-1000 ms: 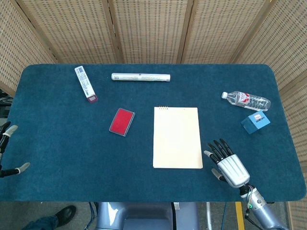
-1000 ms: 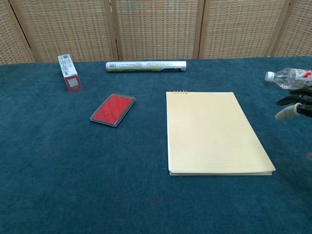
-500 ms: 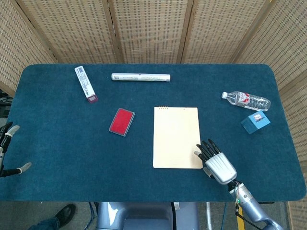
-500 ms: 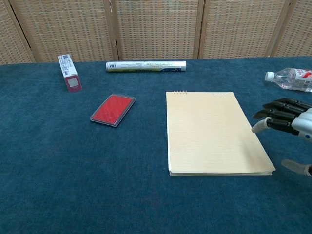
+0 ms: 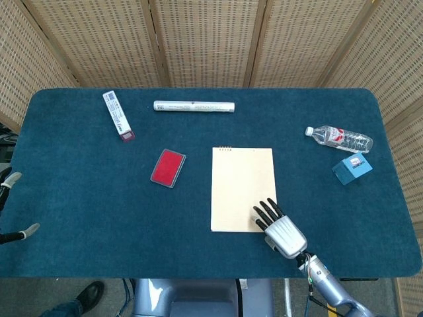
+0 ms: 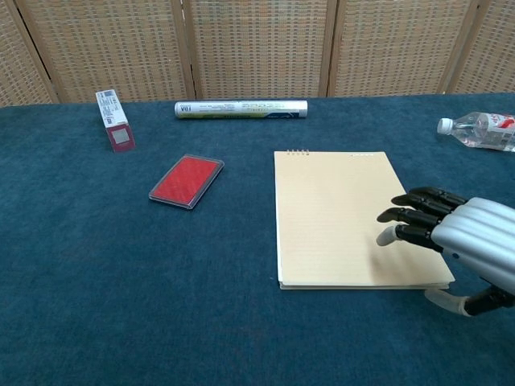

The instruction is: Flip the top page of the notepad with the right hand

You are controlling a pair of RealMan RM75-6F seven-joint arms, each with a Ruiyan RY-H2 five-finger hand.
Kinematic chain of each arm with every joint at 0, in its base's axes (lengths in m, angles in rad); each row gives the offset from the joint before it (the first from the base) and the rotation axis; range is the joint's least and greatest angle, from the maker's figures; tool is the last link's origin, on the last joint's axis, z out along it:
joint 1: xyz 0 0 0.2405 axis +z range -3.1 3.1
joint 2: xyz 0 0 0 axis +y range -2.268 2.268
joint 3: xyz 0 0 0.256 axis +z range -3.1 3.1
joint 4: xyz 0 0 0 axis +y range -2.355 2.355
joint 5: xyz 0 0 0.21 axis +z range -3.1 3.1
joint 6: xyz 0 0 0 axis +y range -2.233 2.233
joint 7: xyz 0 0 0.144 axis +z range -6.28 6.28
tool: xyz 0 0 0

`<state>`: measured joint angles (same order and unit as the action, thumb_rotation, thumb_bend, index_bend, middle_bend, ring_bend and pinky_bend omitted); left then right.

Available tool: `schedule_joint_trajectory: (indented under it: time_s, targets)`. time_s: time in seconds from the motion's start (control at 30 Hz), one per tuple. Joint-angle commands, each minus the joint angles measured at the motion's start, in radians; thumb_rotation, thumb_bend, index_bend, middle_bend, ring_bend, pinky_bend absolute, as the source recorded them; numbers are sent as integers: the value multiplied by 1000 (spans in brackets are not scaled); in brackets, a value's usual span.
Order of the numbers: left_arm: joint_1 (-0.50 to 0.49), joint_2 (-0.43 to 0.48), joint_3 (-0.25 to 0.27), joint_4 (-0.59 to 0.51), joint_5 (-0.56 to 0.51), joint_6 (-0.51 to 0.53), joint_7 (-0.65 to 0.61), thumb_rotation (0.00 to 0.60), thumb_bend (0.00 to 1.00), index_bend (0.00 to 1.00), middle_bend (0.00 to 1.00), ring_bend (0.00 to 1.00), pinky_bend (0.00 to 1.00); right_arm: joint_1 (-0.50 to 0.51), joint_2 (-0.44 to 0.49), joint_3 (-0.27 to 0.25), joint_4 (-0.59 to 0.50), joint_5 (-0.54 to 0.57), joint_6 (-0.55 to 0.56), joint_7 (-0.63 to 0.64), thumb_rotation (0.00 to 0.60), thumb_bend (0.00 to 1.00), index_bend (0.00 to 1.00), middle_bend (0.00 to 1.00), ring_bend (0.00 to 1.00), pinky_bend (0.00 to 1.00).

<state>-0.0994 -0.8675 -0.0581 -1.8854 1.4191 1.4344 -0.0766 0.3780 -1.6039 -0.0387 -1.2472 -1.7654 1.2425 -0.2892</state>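
A cream notepad [image 5: 242, 187] [image 6: 346, 215] with a small spiral binding at its far edge lies flat on the blue table, its top page up. My right hand [image 5: 278, 229] [image 6: 455, 241] hovers over the pad's near right corner, palm down, fingers spread and stretched toward the page, holding nothing. Whether the fingertips [image 6: 396, 217] touch the paper is unclear. Of my left hand [image 5: 9, 208], only fingertips show at the left edge of the head view, apart and empty.
A red flat case [image 5: 168, 168] [image 6: 186, 181] lies left of the pad. A white tube [image 5: 193, 105] and a slim box [image 5: 117, 115] lie farther back. A water bottle [image 5: 339, 139] and a blue box [image 5: 351, 168] sit to the right.
My right hand has slid left from the bare table beside the pad until it is over the pad's near right corner. The left hand stayed at the table's left edge.
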Motion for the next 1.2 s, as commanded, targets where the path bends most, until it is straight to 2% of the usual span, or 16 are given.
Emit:
schedule_joint_trajectory:
  time_s: [0.03, 0.93, 1.2]
  targets:
    - [1, 2, 1, 2, 2, 0, -5, 600, 0, 0, 0, 0, 0, 8, -13, 9, 8, 14, -12, -10, 600, 388, 224, 128, 0, 37]
    - [5, 12, 1, 8, 4, -4, -36, 600, 0, 0, 0, 0, 0, 50, -82, 30, 87, 80, -64, -57, 600, 388, 224, 96, 0, 72]
    - [6, 14, 1, 8, 5, -5, -46, 600, 0, 0, 0, 0, 0, 70, -122, 77, 150, 72, 15, -41, 600, 390, 210, 7, 0, 80]
